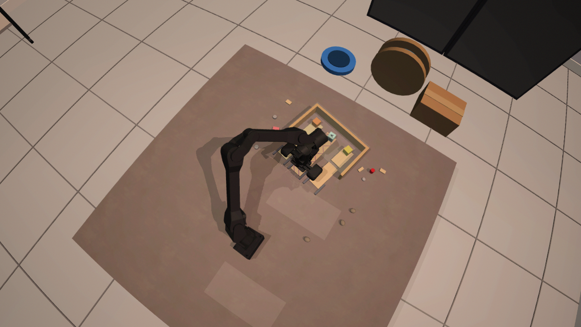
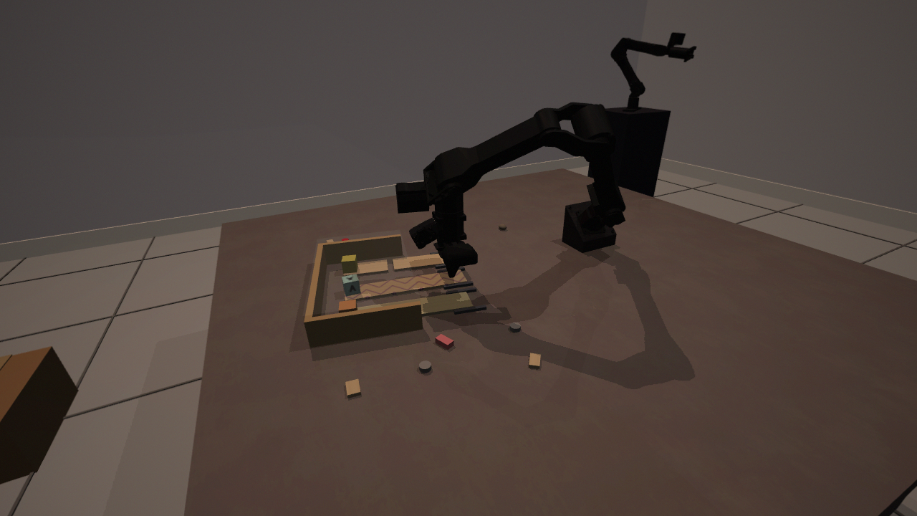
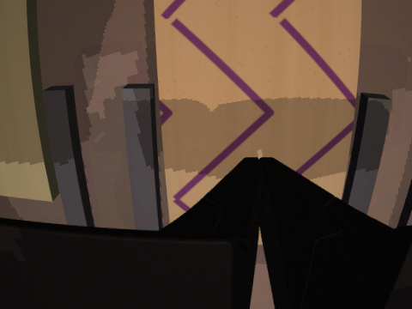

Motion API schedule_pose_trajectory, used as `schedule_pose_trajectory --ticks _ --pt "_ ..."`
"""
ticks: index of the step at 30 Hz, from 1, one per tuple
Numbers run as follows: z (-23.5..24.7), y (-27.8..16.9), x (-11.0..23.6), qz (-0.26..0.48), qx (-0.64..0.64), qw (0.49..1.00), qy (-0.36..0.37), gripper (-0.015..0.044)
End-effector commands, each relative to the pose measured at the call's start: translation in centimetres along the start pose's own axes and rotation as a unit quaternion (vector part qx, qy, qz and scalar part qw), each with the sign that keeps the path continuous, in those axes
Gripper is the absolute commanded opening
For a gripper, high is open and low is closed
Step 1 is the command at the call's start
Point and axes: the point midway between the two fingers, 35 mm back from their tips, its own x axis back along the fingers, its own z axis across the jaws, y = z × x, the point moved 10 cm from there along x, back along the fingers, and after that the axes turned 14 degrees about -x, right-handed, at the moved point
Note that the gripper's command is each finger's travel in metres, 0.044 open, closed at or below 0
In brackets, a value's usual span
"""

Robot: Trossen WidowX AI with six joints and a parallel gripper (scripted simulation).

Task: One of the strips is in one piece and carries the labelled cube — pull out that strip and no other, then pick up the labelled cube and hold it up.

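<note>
labelled cube point(image 2: 350, 284): far-left end of zigzag strip point(image 2: 403, 284), inside tray point(image 2: 311, 282) toward worktop's left edge | gripper point(image 2: 453, 270): fingers pressed together, empty, tips down on strip's right end (likely to drag it out)

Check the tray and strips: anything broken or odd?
Yes. The strip behind the yellow cube is split by a gap, unlike the whole zigzag strip carrying the labelled cube. The pincer is shut, its tip down on the zigzag strip.
</note>
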Motion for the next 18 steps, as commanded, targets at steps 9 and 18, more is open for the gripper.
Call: schedule_pose_trajectory --ticks 9,18 --pt "0.0 0.03 -0.21 0.0 -0.001 1.0 0.002 0.0" --pt "0.02 0.07 -0.3 0.0 -0.001 1.0 0.002 0.0"
